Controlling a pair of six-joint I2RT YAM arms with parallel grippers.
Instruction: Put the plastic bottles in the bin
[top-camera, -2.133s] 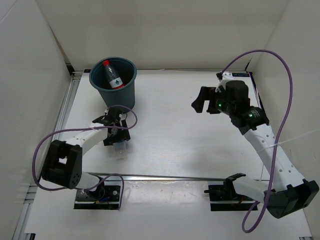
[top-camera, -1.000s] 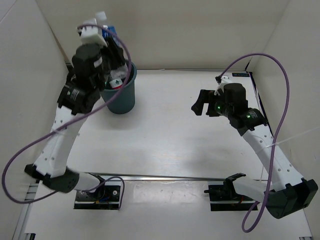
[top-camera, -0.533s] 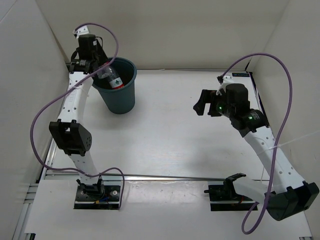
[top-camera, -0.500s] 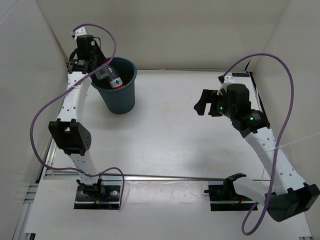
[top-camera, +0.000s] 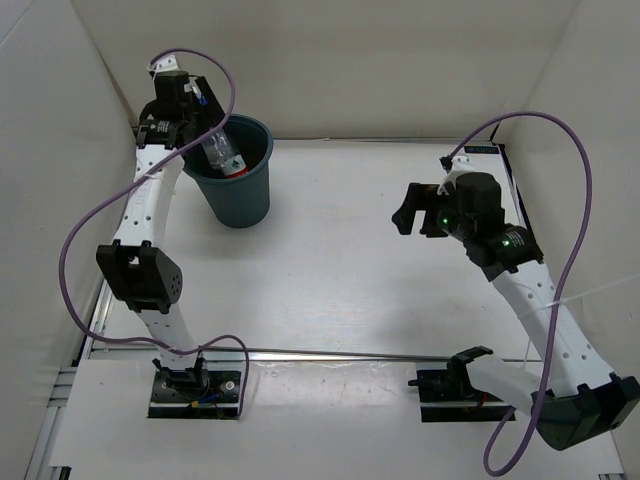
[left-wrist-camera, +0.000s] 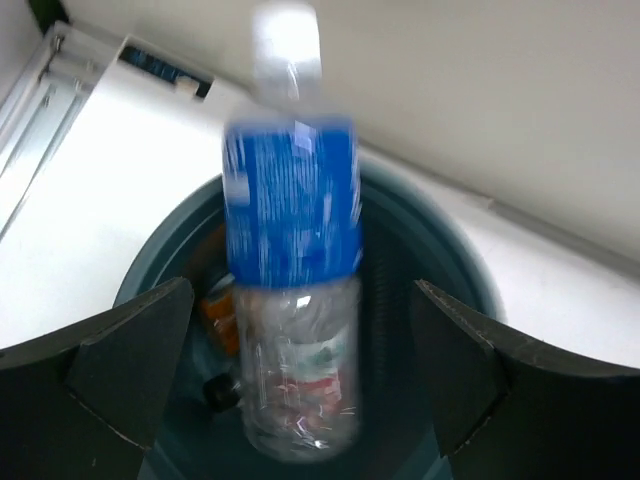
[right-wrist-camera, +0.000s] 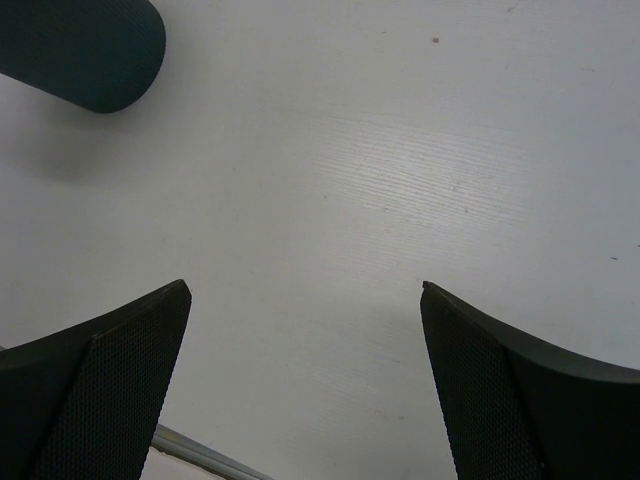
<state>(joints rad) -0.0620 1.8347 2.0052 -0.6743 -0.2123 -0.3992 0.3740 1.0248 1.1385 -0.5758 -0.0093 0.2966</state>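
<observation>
My left gripper (top-camera: 197, 100) hangs over the dark teal bin (top-camera: 252, 195) at the back left. In the left wrist view its jaws (left-wrist-camera: 302, 287) stand wide open. The blue-labelled bottle (left-wrist-camera: 290, 200) is between them, touching neither, upright and motion-blurred above the bin's mouth (left-wrist-camera: 440, 240). Inside the bin lie the orange bottle (left-wrist-camera: 222, 310), a black cap (left-wrist-camera: 220, 392) and the red-labelled bottle (top-camera: 225, 155). My right gripper (top-camera: 408, 212) is open and empty above bare table (right-wrist-camera: 305, 287).
White walls enclose the table on the left, back and right. The bin stands close to the left wall and the back corner. Its dark side shows at the top left of the right wrist view (right-wrist-camera: 90, 50). Purple cables loop off both arms.
My left arm rose from the table in front of the bin to above its mouth with the blue-labelled bottle; its jaws are now open and the bottle is loose. The right arm drifted slightly.
</observation>
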